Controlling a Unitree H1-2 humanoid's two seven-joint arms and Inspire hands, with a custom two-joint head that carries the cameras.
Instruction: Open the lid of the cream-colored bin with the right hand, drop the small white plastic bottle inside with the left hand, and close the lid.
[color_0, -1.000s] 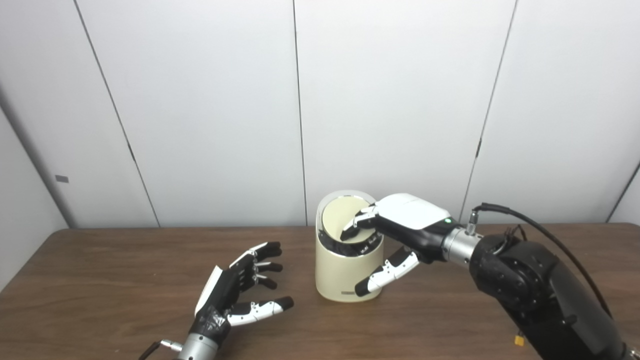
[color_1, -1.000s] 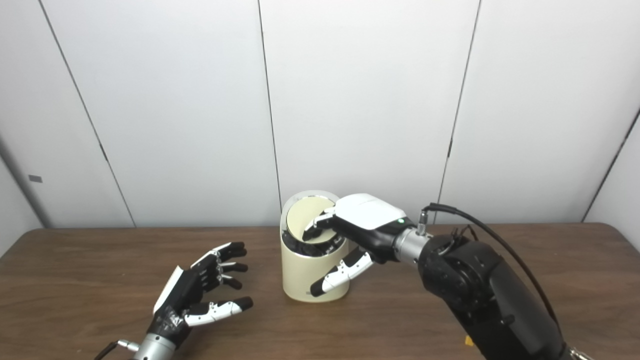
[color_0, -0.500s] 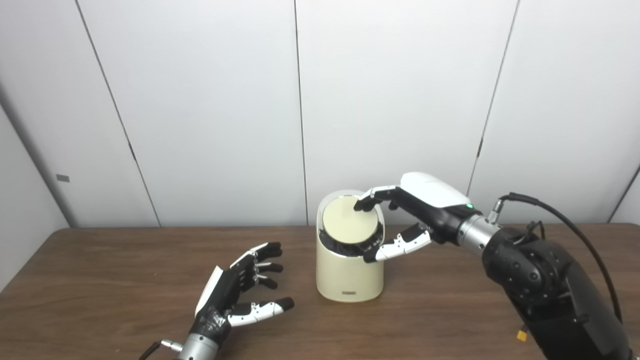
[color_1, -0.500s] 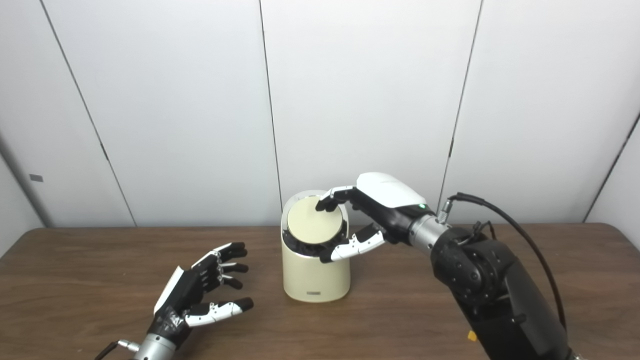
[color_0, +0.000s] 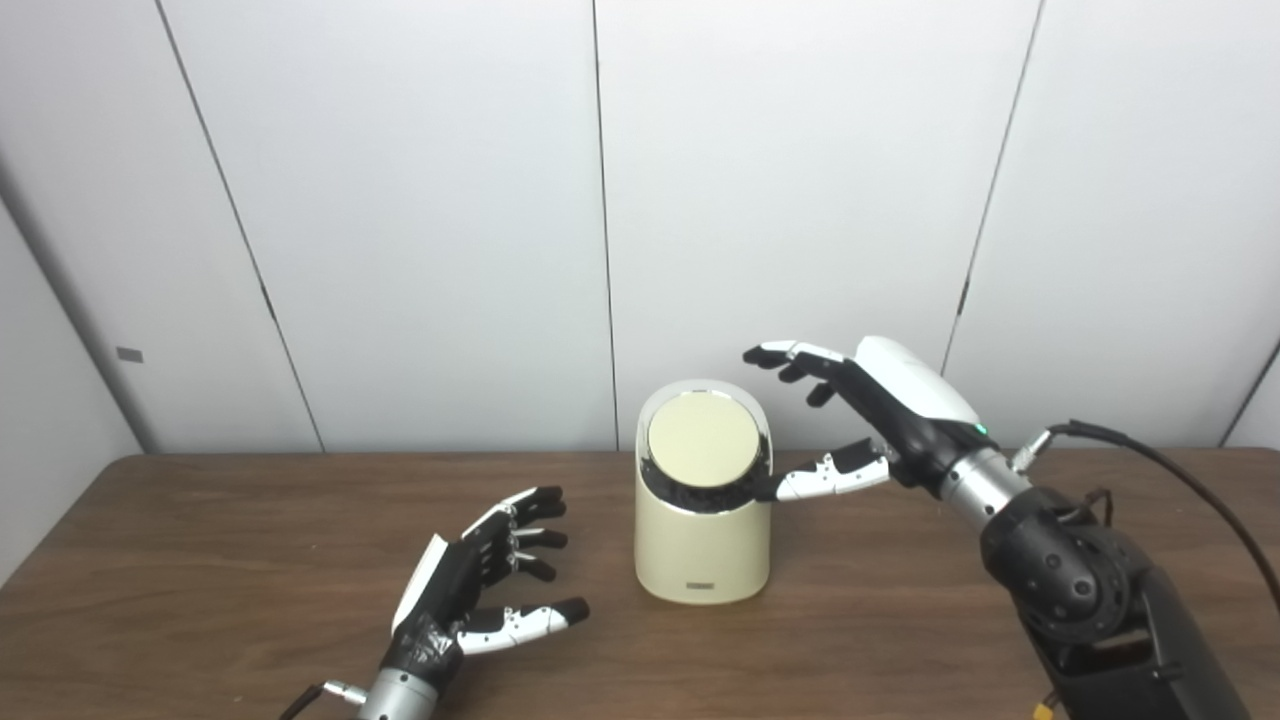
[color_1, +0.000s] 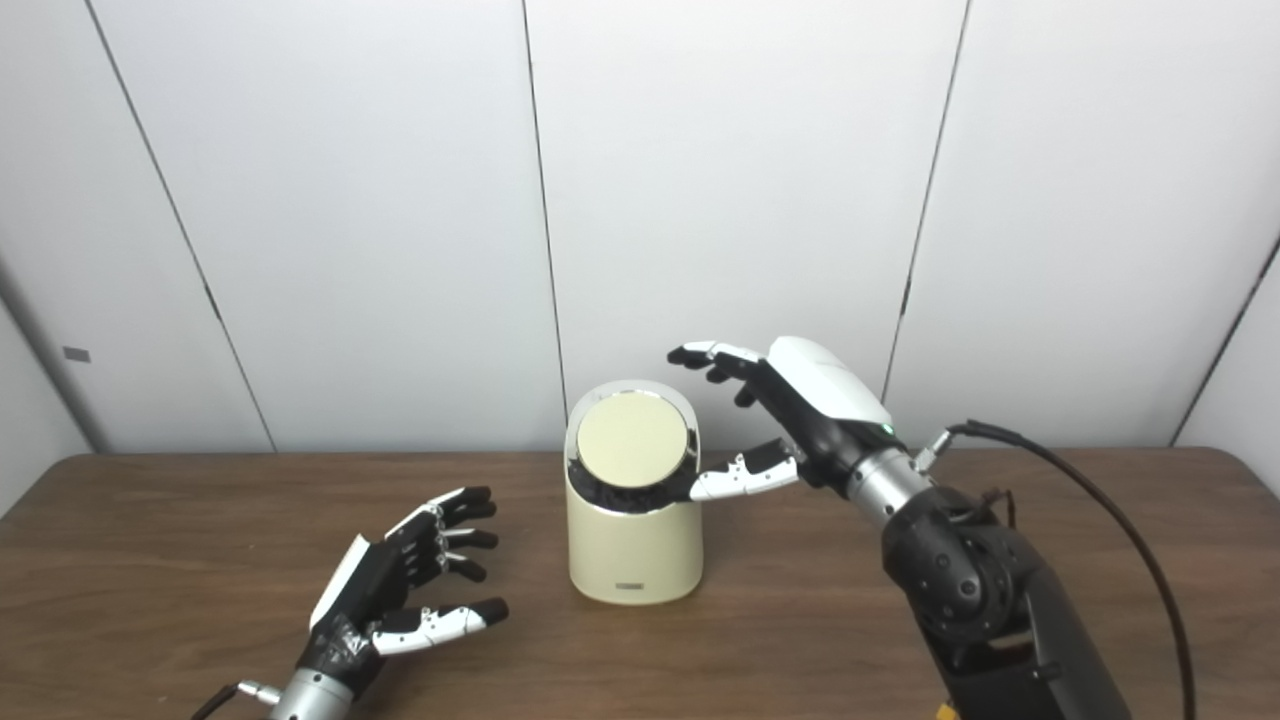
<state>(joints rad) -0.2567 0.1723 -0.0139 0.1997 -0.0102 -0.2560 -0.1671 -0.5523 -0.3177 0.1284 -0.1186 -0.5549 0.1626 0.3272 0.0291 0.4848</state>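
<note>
The cream-colored bin (color_0: 701, 540) stands upright on the brown table, and its round lid (color_0: 703, 441) sits shut in the slanted top. My right hand (color_0: 868, 412) is open and empty, raised just right of the bin's top, fingers spread above it and thumb near the rim. My left hand (color_0: 482, 585) is open and empty, low over the table left of the bin. It also shows in the right eye view (color_1: 400, 590). No small white bottle is in view.
The brown table (color_0: 200, 560) runs across the whole picture, with white wall panels (color_0: 420, 200) close behind the bin. A black cable (color_0: 1150, 455) loops from my right wrist over the forearm.
The lid was pushed in and tilted open under my right fingers one second ago. It has swung shut, and my right hand has lifted off it and drawn back to the right.
</note>
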